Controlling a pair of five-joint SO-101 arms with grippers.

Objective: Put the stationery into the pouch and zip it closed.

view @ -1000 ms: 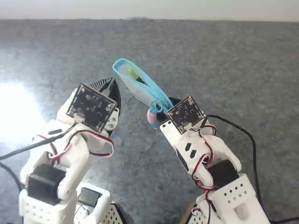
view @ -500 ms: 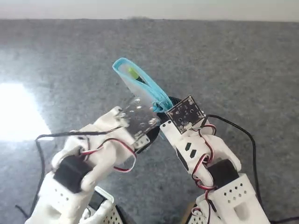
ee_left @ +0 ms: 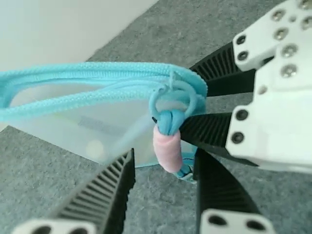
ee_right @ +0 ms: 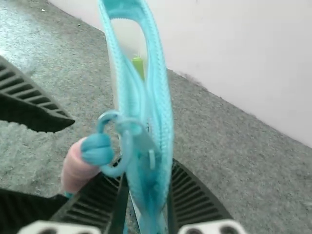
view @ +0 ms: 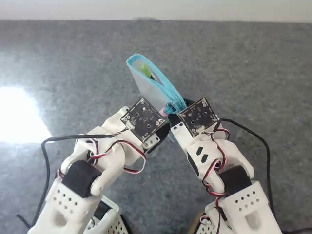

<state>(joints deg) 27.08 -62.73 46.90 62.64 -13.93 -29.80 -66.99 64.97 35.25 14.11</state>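
Grey speckled desk (view: 73,58); both arms meet near its middle. Right pincer (ee_right: 146,197) pinches the pouch (view: 151,87) by its near end, fingers pressed against both faces of the clear plastic, just beside the zip slider. Pouch stands on edge, the far end angled away from the arms; whether its lower edge touches the desk cannot be told. Turquoise zip runs along the top edge; the two rows of teeth gape apart toward the far end, so the mouth is open. A yellow-green item (ee_right: 138,66) shows inside, near that far end. Zip pull (ee_left: 167,148), a pink tube on a turquoise cord loop, hangs from the slider on the left arm's side. Left pincer (ee_left: 165,160) is spread, one ribbed black finger on each side of the pull, which lies between them with a gap at either side; no grip on it. In the high view the two wrist boards sit side by side, nearly touching, over the gripped end.
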